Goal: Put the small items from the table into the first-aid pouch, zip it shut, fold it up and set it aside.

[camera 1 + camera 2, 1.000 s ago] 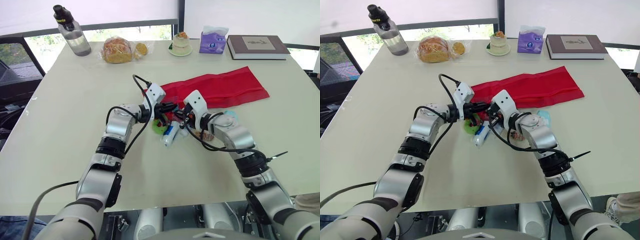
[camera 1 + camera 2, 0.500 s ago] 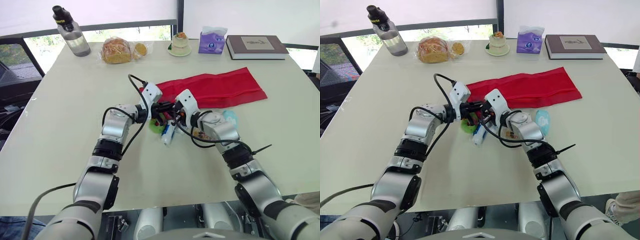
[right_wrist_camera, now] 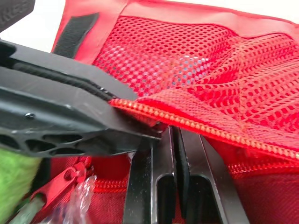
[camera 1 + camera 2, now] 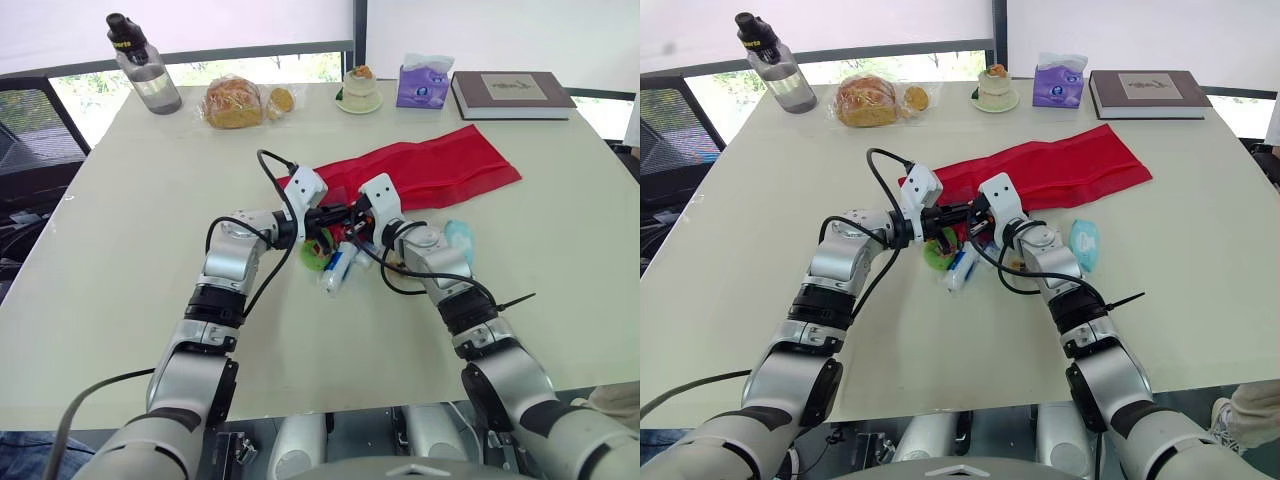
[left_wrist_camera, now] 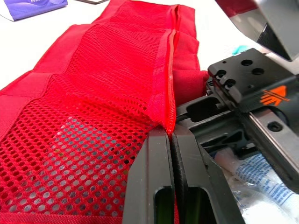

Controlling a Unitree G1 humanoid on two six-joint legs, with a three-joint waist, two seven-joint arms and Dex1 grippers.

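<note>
- From the head we see a green item point(image 4: 318, 256) and a tube point(image 4: 336, 272) nearest, with a teal packet point(image 4: 459, 238) to their right.
- Just beyond, both grippers meet at the near-left end of the red pouch point(image 4: 430, 170), which stretches far-right.
- The wrist views add the grips: the left gripper point(image 5: 170, 133) is clamped on the pouch's zip edge, and the right gripper point(image 3: 177, 133) is pinched on it too.

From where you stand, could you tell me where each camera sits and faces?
Eye views: on the head, looking forward and down over the table; both arms reach in to the pouch.
Left wrist view: looks along the left gripper, shut on the pouch's zip edge.
Right wrist view: looks along the right gripper, shut on the same zip edge.
Shared: both wrist views show the red mesh and the other gripper.
</note>
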